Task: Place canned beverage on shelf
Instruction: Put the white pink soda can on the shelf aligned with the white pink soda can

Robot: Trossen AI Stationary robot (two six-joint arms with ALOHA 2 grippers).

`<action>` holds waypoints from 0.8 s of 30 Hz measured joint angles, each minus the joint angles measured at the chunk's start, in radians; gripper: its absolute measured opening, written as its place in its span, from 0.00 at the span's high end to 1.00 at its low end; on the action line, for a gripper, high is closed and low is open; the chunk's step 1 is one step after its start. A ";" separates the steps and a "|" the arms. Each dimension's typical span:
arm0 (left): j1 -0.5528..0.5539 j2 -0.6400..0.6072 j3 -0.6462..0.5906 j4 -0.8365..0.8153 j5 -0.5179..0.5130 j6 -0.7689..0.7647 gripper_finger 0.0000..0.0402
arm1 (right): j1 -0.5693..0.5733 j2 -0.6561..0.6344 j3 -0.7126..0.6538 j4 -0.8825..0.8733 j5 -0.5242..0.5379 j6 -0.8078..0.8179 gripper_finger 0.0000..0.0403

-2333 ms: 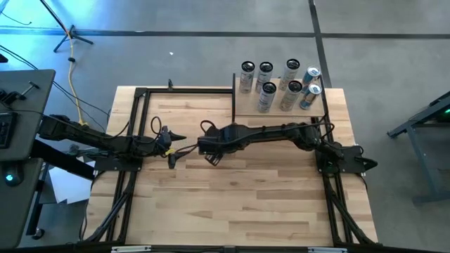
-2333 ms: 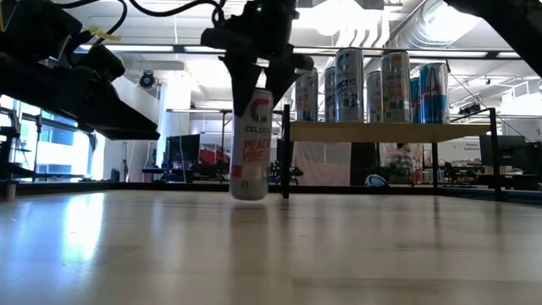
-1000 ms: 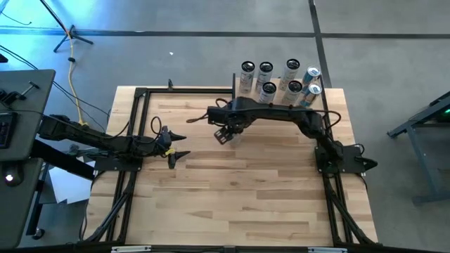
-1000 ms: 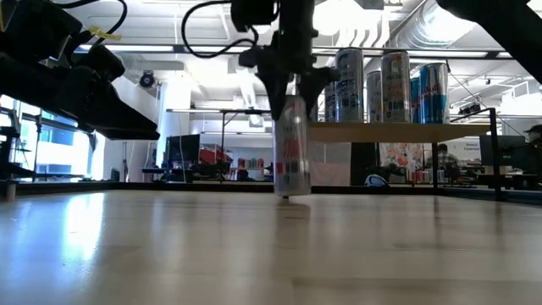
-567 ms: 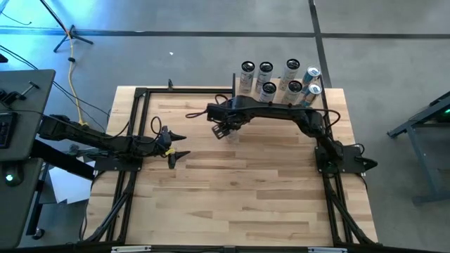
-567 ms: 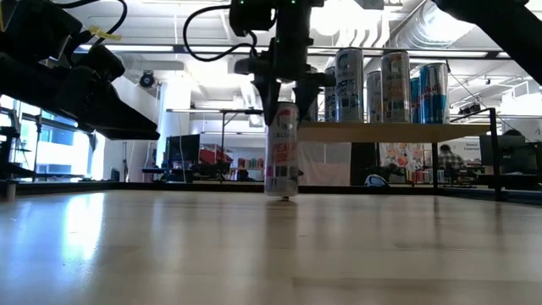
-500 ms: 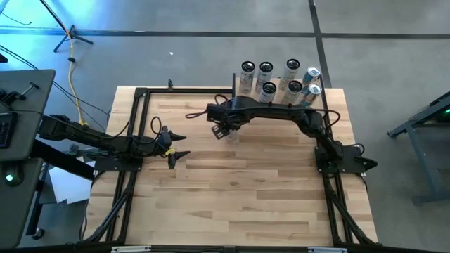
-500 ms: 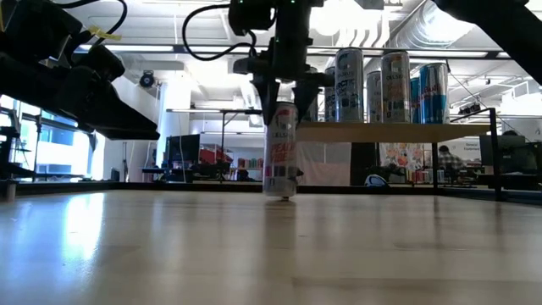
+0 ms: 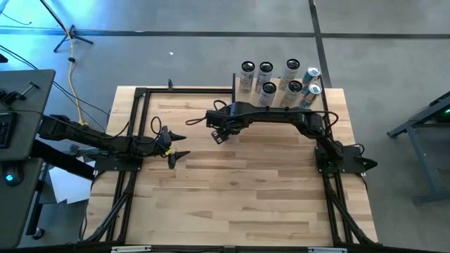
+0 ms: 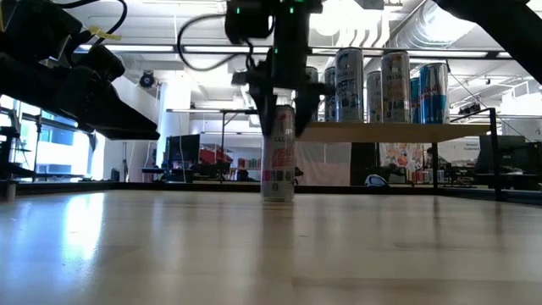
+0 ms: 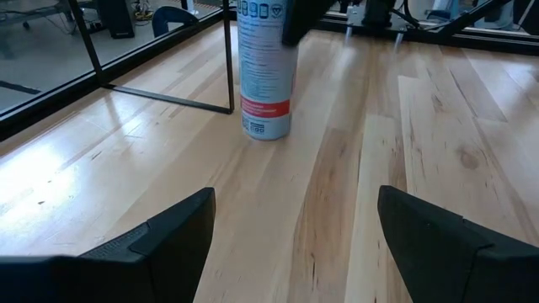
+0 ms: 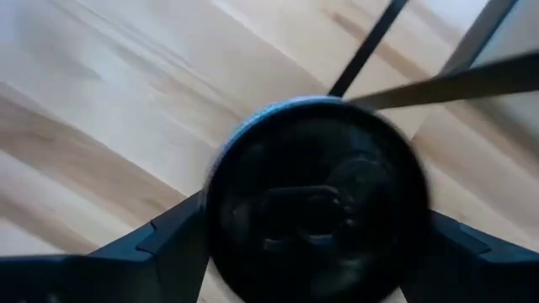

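In the high view, the right gripper is seen reached out over the tabletop, just beside the front left corner of the shelf, on which seven cans are stood. The can being handled is hidden beneath the gripper here. The left gripper is parked well apart on the left side, its fingers spread and holding nothing.

In the low view, a slim white can with pink lettering is shown standing upright on the tabletop, its base down on the wood, in front of the shelf and below its board. The right gripper is set over the can's upper part, a finger on either side; whether the fingers are pressing the wall or have just let go cannot be told.

In the left wrist view, the can is seen standing beside a thin black shelf post.

In the right wrist view, the can's top is framed between the two fingers.

The can is judged stiff only if full; its thin wall would dent under a hard squeeze and its smooth surface could slip. Being tall and narrow, it would tip easily, so a hold on the upper body, across the width, seems best.
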 joint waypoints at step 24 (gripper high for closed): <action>0.000 0.000 0.000 0.000 0.000 0.000 0.24 | 0.268 -0.035 -0.117 0.016 0.561 0.422 0.25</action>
